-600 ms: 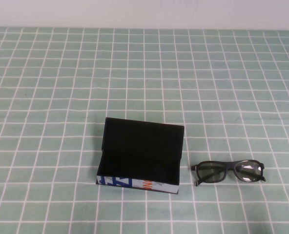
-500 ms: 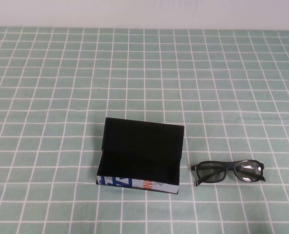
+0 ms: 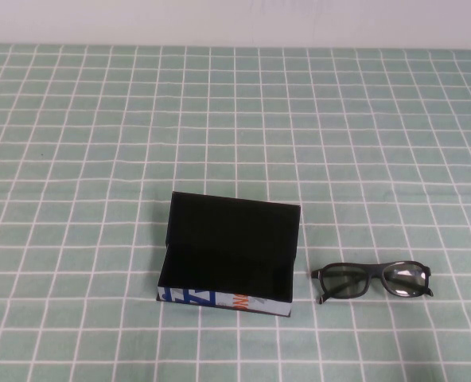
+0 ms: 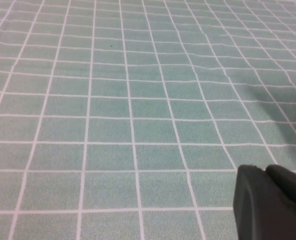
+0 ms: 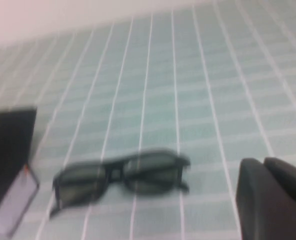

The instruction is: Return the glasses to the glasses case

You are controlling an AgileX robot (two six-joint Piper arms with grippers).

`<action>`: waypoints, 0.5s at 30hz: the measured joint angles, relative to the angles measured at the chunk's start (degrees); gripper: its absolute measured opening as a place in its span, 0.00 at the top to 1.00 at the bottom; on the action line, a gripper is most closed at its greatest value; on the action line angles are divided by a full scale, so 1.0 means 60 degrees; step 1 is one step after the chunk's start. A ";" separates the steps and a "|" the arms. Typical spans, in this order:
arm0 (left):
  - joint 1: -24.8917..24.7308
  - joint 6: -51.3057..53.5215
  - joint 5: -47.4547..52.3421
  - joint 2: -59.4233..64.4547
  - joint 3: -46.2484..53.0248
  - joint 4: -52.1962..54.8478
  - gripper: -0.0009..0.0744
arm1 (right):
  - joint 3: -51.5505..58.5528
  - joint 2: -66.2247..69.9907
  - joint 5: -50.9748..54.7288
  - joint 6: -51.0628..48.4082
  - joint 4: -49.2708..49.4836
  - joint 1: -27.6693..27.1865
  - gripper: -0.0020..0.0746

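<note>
I see the glasses (image 3: 372, 280) flat on the desk (image 3: 235, 119), just right of the open glasses case (image 3: 227, 255). Right pincer (image 5: 270, 200) closed, empty, near the glasses; left pincer (image 4: 268, 202) low over bare cloth, also closed, empty.

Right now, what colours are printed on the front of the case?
Blue, white and orange on the case front, black elsewhere; the high view shows it best.

Neither arm in the high view, left gripper (image 4: 270, 202) a dark bulk at its wrist view's edge, low above the surface, right gripper (image 5: 273, 197) likewise at its view's edge, fingers closed, holding nothing
</note>
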 joint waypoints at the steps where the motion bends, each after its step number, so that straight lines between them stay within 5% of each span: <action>1: 0.0000 0.0000 0.0000 0.0000 0.0000 0.0000 0.99 | 0.0000 0.0000 -0.0216 0.0000 0.0027 0.0000 0.99; 15: 0.0000 0.0000 0.0000 0.0000 0.0000 0.0000 0.99 | 0.0000 0.0000 -0.3699 -0.0195 0.0633 0.0000 0.99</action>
